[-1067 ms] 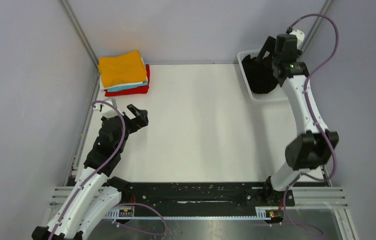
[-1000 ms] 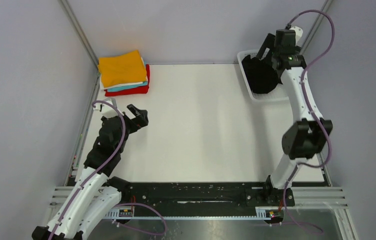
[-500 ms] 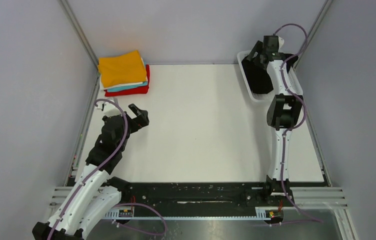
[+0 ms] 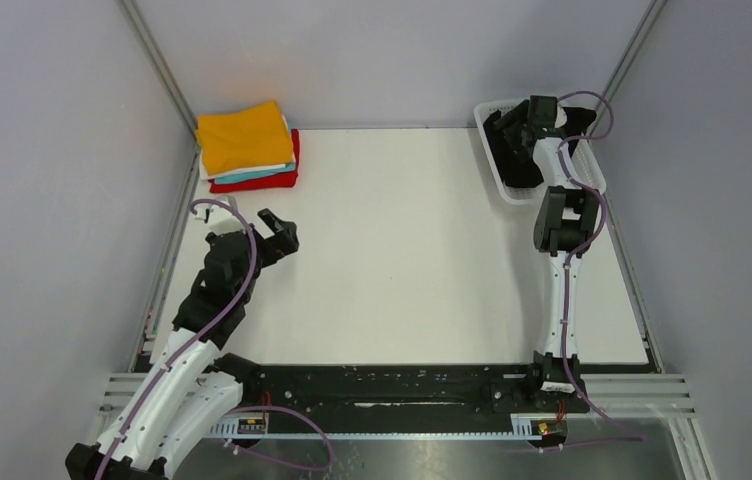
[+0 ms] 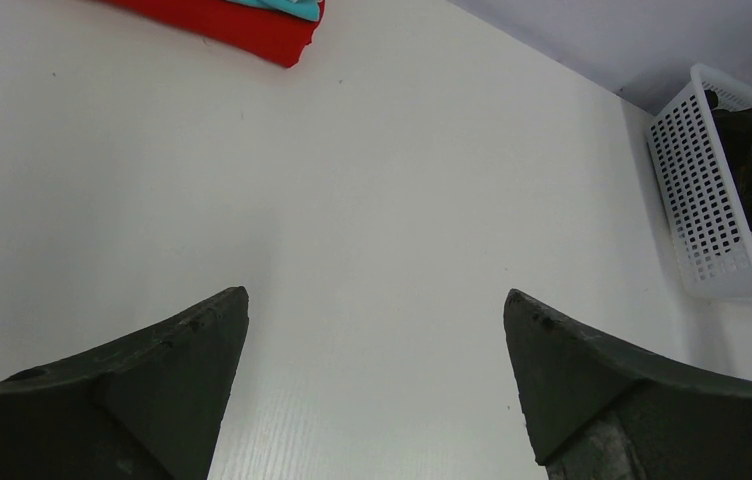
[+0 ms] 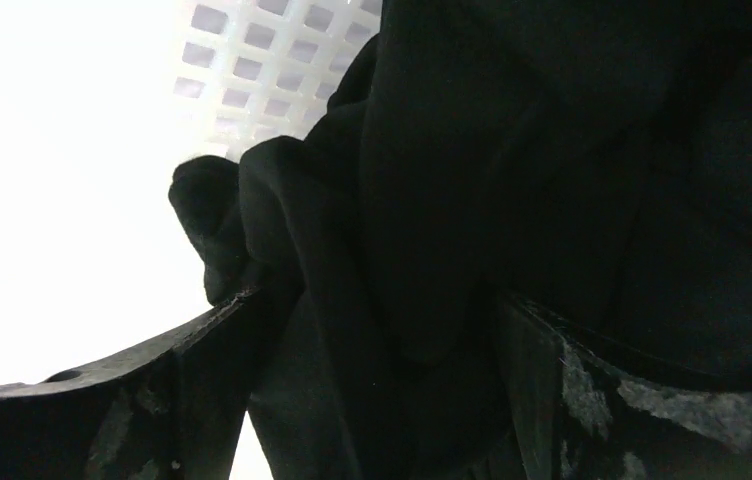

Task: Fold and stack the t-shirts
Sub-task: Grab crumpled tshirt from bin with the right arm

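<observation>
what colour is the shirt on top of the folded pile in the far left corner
Orange. The top shirt shows best in the top external view.

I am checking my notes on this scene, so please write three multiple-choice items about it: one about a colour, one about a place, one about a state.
1. Which shirt lies on top of the stack? A red; B orange; C teal.
2. Where is the black shirt? A on the stack; B in the basket; C in the left jaws.
3. How do the left jaws stand? A open and empty; B shut on a shirt; C shut and empty.
Key: 1 B, the orange shirt covers the others. 2 B, the black cloth lies inside the mesh basket. 3 A, the left wrist view shows a wide gap with nothing in it.
</observation>
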